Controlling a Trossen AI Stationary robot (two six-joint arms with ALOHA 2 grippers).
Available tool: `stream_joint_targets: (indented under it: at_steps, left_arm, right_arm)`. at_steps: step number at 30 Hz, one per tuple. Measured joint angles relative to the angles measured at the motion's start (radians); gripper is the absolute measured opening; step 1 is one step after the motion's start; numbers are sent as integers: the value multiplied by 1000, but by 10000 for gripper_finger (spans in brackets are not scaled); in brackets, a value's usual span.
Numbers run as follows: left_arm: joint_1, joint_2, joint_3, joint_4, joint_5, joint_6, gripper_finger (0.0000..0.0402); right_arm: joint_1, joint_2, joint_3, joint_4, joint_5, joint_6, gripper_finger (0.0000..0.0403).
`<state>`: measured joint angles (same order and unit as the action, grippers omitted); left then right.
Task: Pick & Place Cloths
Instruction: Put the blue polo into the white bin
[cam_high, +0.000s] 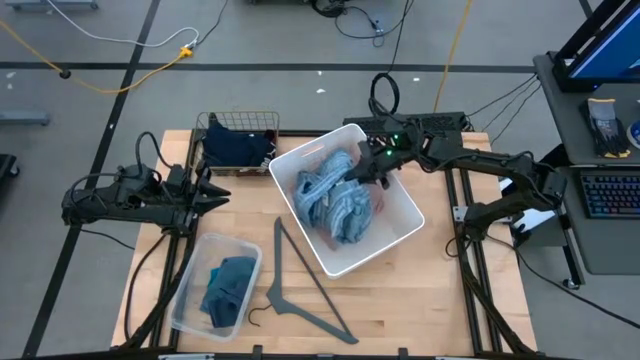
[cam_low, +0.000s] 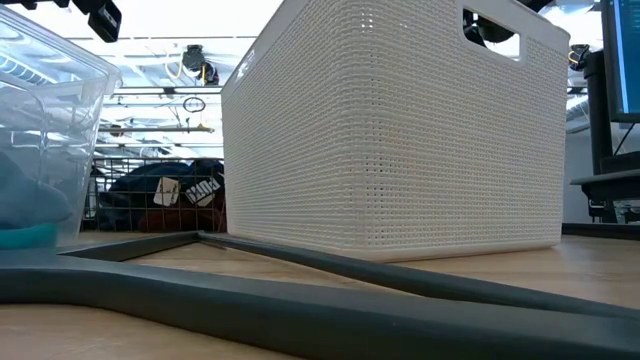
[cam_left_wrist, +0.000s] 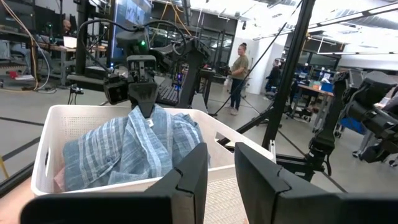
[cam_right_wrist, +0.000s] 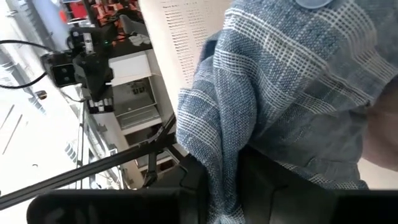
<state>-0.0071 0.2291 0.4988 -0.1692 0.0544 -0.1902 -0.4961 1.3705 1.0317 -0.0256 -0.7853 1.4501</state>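
Note:
The blue striped shirt (cam_high: 335, 200) lies heaped in the white basket (cam_high: 400, 235). My right gripper (cam_high: 350, 178) is over the basket's far side, shut on the shirt. A bit of pink cloth (cam_high: 378, 206) shows under the shirt. A navy cloth (cam_high: 235, 148) fills the wire basket at the far left. A teal cloth (cam_high: 228, 290) lies in the clear bin. My left gripper (cam_left_wrist: 221, 174) waits open, level, to the left of the white basket. My right gripper pinches a raised fold of the shirt (cam_right_wrist: 214, 134) between its two fingers, coming from above and from the table's right. The fold is drawn up into a peak (cam_left_wrist: 146, 118) below the fingers. The remainder of the shirt lies in the basket.
A grey plastic hanger (cam_high: 305, 285) lies on the table in front of the white basket, hook toward the clear bin (cam_high: 190, 300). The wire basket (cam_high: 240, 122) stands at the far edge. People stand in the room beyond the table.

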Motion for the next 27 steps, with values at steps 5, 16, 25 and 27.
stream_joint_targets:
  at_steps: [5,16,25,27]
  left_arm:
    - [0,0,0,0,0,0,81]
    - [-1,0,0,0,0,0,81]
    - [0,0,0,0,0,0,81]
    - [0,0,0,0,0,0,81]
  right_arm:
    - [0,0,0,18,3,3,61]
    - [7,0,0,15,44,-19,61]
    - [7,0,0,14,83,7,91]
    - [7,0,0,14,84,14,110]
